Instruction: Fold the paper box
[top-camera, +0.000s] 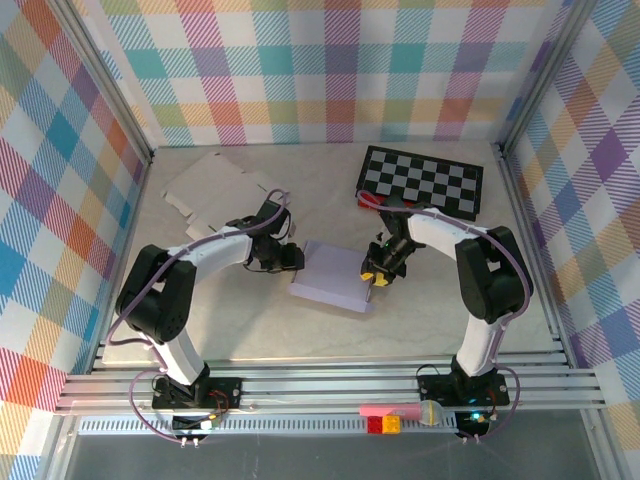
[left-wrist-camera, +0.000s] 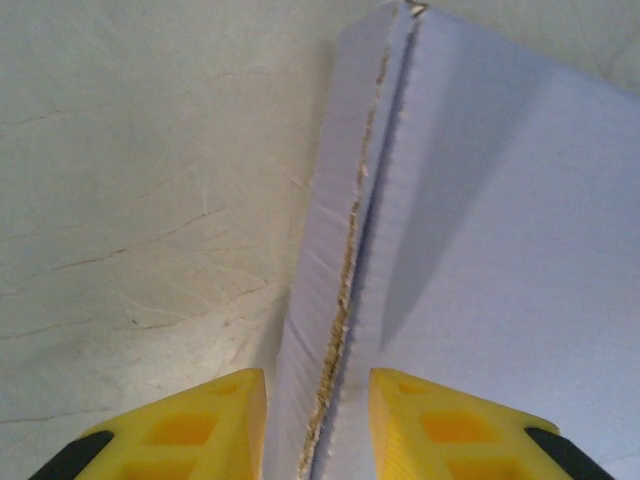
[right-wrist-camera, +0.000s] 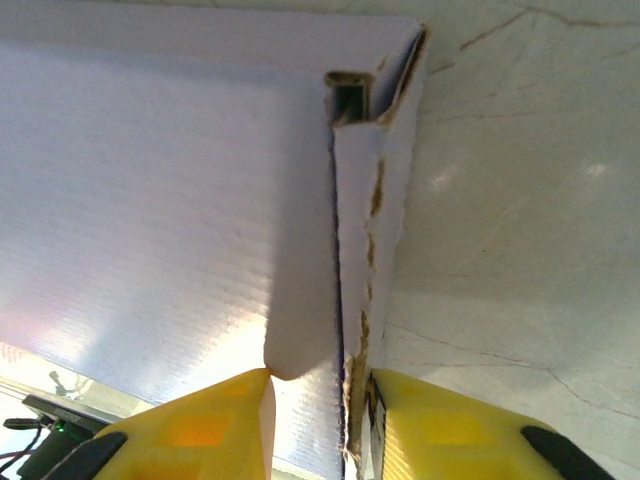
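Observation:
The pale lavender paper box (top-camera: 330, 272) lies mid-table, partly formed. At its left edge is my left gripper (top-camera: 290, 258). In the left wrist view the box's (left-wrist-camera: 500, 250) left wall stands up with its torn edge between the yellow fingers (left-wrist-camera: 220, 420), and the left gripper (left-wrist-camera: 318, 425) is part open around that wall. My right gripper (top-camera: 374, 274) is at the box's right edge. The right wrist view shows the box (right-wrist-camera: 150, 200) with its right wall between the part-open fingers of the right gripper (right-wrist-camera: 320, 420).
A black-and-white checkerboard (top-camera: 422, 181) lies at the back right. A flat unfolded cardboard sheet (top-camera: 215, 185) lies at the back left. Small coloured blocks (top-camera: 390, 415) sit on the front rail. Plaid walls enclose the table.

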